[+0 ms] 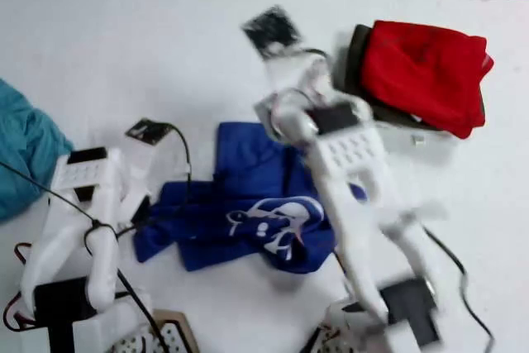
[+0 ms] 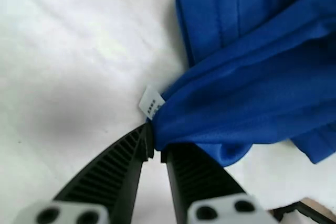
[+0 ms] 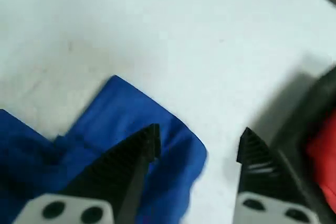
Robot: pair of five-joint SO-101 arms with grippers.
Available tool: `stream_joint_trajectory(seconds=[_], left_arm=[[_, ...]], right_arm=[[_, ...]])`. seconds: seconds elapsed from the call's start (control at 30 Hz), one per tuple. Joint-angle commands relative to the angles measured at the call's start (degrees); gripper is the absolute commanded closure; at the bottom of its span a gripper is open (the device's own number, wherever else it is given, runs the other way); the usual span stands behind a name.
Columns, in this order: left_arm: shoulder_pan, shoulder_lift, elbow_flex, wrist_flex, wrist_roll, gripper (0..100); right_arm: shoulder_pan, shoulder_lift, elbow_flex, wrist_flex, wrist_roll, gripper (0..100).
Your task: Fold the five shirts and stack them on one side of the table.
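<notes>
Left tool (image 2: 156,149), pinching an edge of the blue shirt (image 2: 252,93): a fold is in hand.
Right tool (image 3: 199,141), spread, hovers over a corner of the same shirt and holds nothing. Beyond it, a red shirt (image 1: 426,72) tops a dark garment (image 1: 358,59) on the table (image 1: 124,39). A teal shirt (image 1: 21,155) lies outboard of the left tool. The next move likely calls for the right tool to close on that corner.

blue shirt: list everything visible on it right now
The blue shirt lies crumpled, not folded, on the white table between the arms. It looks like a thin, smooth knit, with a white graphic facing up and a small white tag at one edge. The left tool is shut on that bunched edge. The right tool is open above another corner, contact unclear.
</notes>
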Motion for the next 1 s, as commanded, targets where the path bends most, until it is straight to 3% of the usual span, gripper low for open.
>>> stream_joint_trajectory(seconds=[0.0,0.17,0.47,0.97], left_arm=[[0.00,-0.79,0.31,-0.35,-0.09,97],[-3.08,-0.79,-1.10,1.23,0.09,97],[-9.23,-0.53,-2.33,1.14,-0.35,97],[-9.14,-0.70,-2.42,0.79,-0.35,97]], right_arm=[[-1.19,16.40,-13.71,-0.40,-4.31,76.2],[-2.24,29.76,-24.53,5.41,-13.27,76.2],[-10.07,42.33,-36.75,11.82,0.53,75.9],[-10.51,62.02,-56.44,22.55,1.23,78.8]])
